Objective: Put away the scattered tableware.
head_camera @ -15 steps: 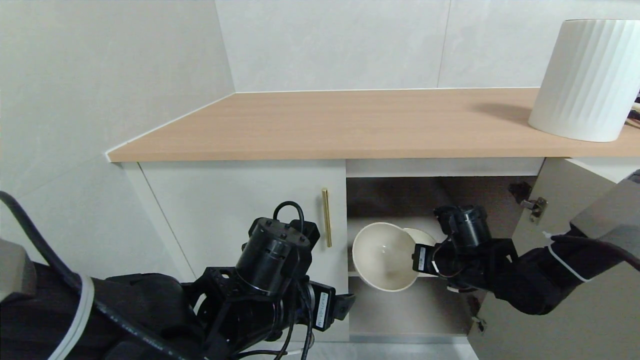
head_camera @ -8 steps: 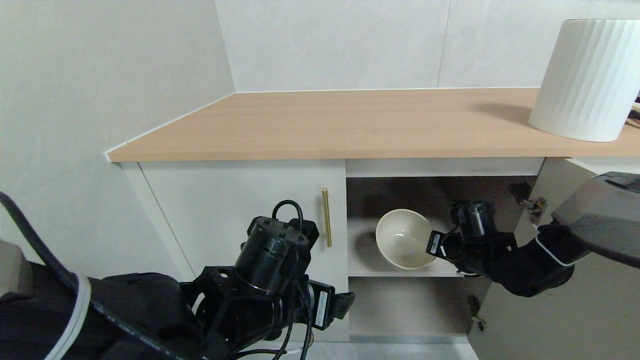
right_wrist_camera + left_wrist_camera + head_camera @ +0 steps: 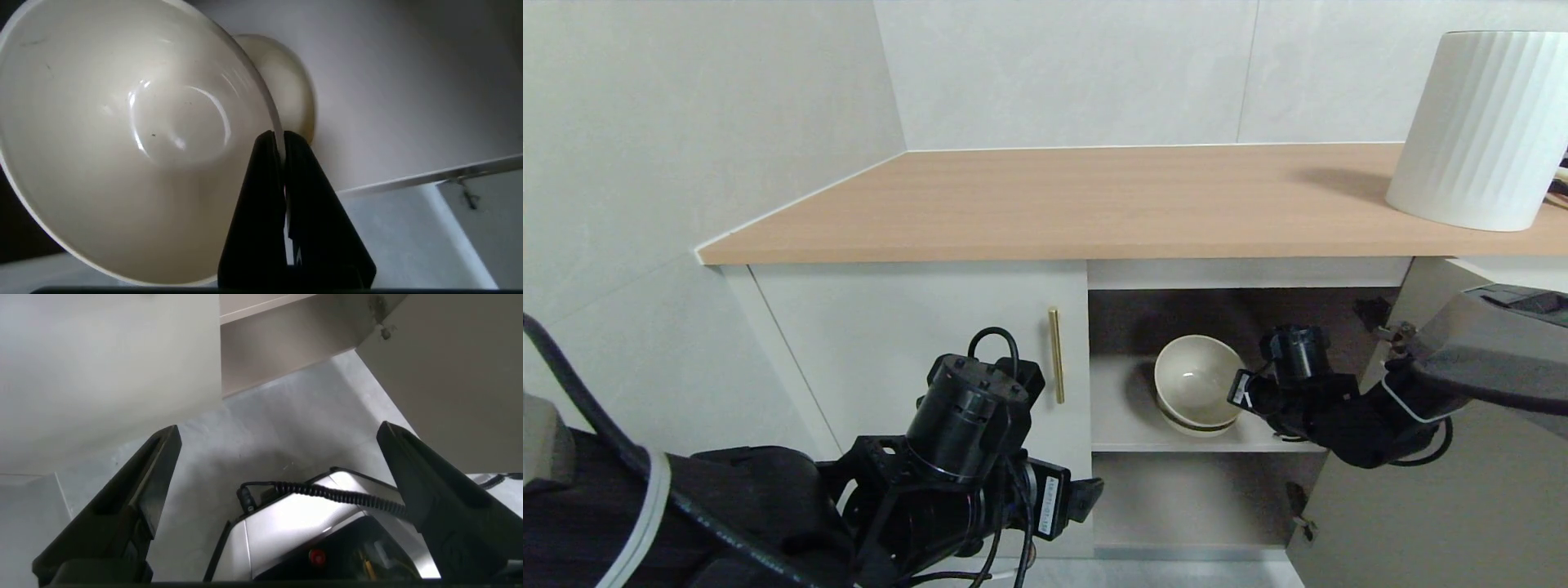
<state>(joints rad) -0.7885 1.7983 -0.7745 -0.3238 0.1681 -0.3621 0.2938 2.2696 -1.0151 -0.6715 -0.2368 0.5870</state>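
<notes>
The right gripper (image 3: 1243, 392) pinches the rim of the bowl (image 3: 1194, 377) just above another bowl (image 3: 1196, 424) on the cupboard shelf (image 3: 1119, 425), so next it should lower it gently and let go.

Cabinet shelf (image 3: 1123, 420) holds the lower bowl (image 3: 1196, 425); countertop (image 3: 1094, 204) holds a ribbed white container (image 3: 1478, 131).
</notes>
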